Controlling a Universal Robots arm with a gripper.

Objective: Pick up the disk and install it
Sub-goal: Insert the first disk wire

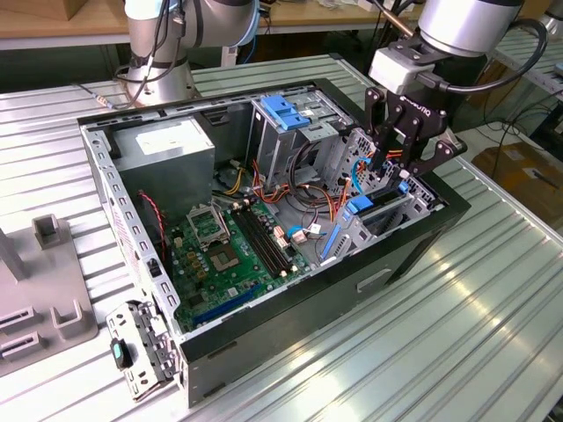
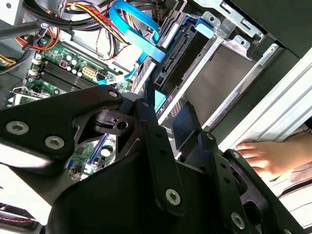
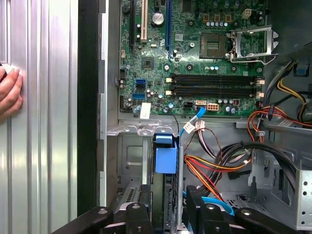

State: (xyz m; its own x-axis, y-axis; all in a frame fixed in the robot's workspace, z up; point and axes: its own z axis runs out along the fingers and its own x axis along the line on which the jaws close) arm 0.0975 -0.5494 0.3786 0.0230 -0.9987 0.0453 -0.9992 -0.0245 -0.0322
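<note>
One pincer [image 1: 398, 176] is reaching down into the drive bay at the exterior view's right end of the open computer case [image 1: 264, 334], which is lying on the ridged surface [image 1: 457, 352]. In the second wrist view, the disk [image 2: 161, 100] is standing on edge in that bay, between the fingers [image 2: 148, 126]. In the first wrist view, the fingers [image 3: 139, 214] are open on either side of the disk [image 3: 165, 158], just beside the motherboard [image 3: 195, 58].

A person's hand [image 3: 9, 92] is cut off at the first wrist view's edge. The disk [image 3: 165, 158] shows edge-on there, mostly hidden within the drive bay [image 3: 131, 161].
</note>
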